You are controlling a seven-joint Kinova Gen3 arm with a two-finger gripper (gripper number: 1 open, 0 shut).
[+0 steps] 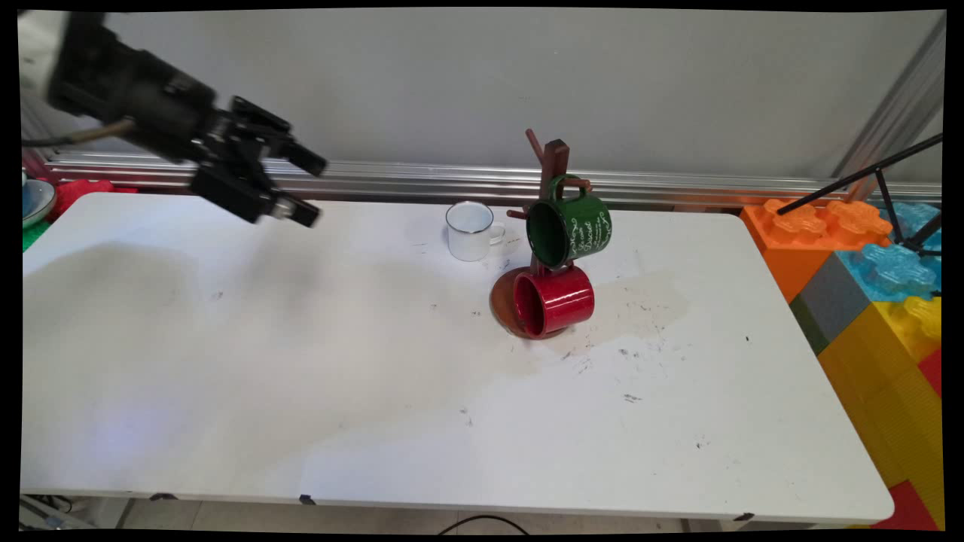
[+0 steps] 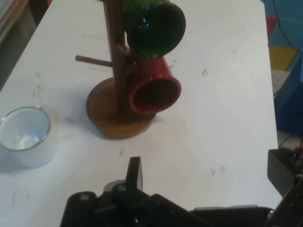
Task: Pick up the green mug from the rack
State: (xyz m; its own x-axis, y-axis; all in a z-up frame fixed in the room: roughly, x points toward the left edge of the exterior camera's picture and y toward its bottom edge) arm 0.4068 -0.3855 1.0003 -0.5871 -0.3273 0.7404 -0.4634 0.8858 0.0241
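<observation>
Main view: we log the gripper (image 1: 301, 188) raised over the table (image 1: 226, 361), well left of the mug tree (image 1: 552, 196), fingers spread and holding nothing.

Risks, as we judge them: the red mug (image 1: 555, 301) and green mug (image 1: 568, 229) hang tilted on thin pegs, so a sideways knock to the mug tree could slide either off. The white mug (image 1: 471, 230) stands just left of the mug tree's base, so a sweep in from that side could tip it.

Count: three mugs (one red, one green, one white), one mug tree, one gripper.
</observation>
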